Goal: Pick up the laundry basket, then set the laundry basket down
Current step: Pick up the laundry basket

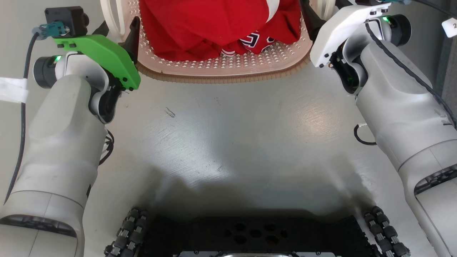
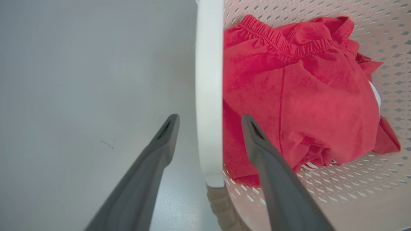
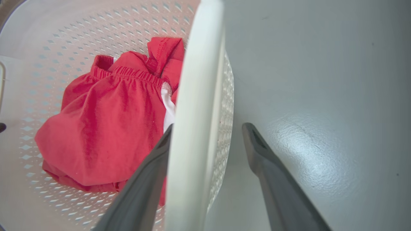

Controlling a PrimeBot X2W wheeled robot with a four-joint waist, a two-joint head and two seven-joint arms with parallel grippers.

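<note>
Left jaws: apart and clamped on nothing. One finger (image 2: pixel 151 166) hangs outside over the grey floor (image 2: pixel 80 80) and the other (image 2: pixel 273 173) inside above the red garment (image 2: pixel 305 96). The white left handle (image 2: pixel 208 96) stands in the gap, seemingly untouched.
Right jaws: apart as well. The white right handle (image 3: pixel 192 122) is between my fingers, close against the inner finger (image 3: pixel 141 189). I cannot tell whether they touch. The outer finger (image 3: pixel 276 179) is well clear.
Where it is: the laundry basket (image 1: pixel 228 66) sits at the top of the head view, between my two wrists, with red clothes heaped in it. Since nothing grips it, I judge that it rests on the floor.
Step in hand: both handles are straddled but neither is gripped, so I read this as the grasp before the lift. It is not a release after setting down.
Next move: I centre the right handle, close both pairs together, then raise evenly so the load stays level.
</note>
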